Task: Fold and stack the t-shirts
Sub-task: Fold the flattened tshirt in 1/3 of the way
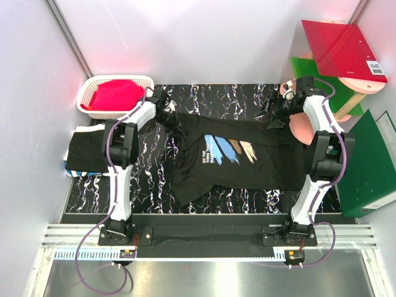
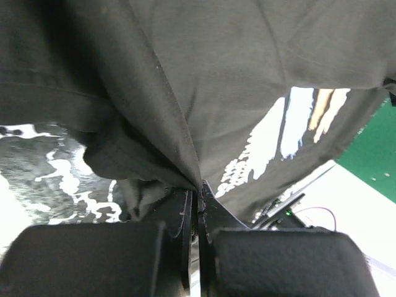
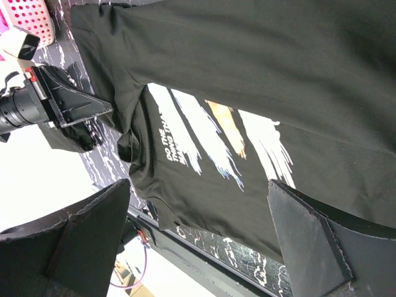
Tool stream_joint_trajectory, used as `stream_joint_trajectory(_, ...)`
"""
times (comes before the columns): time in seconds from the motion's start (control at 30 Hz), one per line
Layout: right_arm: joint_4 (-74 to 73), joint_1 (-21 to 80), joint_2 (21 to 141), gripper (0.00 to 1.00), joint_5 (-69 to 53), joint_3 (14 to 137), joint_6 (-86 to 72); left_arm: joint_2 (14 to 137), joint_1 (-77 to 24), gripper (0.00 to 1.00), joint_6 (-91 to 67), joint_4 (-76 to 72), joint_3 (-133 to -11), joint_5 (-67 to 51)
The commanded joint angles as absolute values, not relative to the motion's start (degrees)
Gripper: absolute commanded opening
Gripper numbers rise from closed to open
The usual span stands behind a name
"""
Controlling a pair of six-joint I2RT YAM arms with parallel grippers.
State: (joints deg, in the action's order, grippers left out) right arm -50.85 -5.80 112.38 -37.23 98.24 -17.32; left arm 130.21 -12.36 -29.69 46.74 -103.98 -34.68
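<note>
Printed t-shirt lies print up mid-table, its far side folded over the print's edge, 1 folded black t-shirt sits at the table's left edge, and farther back the left gripper is clamped on the printed shirt's far-left corner while the right gripper stands fingers apart over the far-right corner: judged about 1 done, this fold partly done, stacking left.

A robotics lab booth: white panel walls, aluminium rail (arm bases bolted there), marbled black tabletop
</note>
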Motion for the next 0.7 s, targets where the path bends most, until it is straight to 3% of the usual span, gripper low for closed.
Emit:
stream_joint_trajectory(0.0, -51.2, -6.0, 111.8, 1.0, -39.3, 97.8, -16.4, 124.4, -12.1, 0.0, -32.9, 45.4, -106.0, -40.2)
stream_joint_trajectory(0.4, -50.7, -6.0, 111.7, 1.0, -40.0, 95.6, -16.5, 118.2, -12.6, 0.0, -40.2, 43.3, -107.0, -51.8)
stream_joint_trajectory(0.67, -50.5, -6.0, 112.2, 1.0, -40.3, 95.4, -16.5, 111.0, -14.9, 0.0, -37.9, 43.3, -91.1, -55.9)
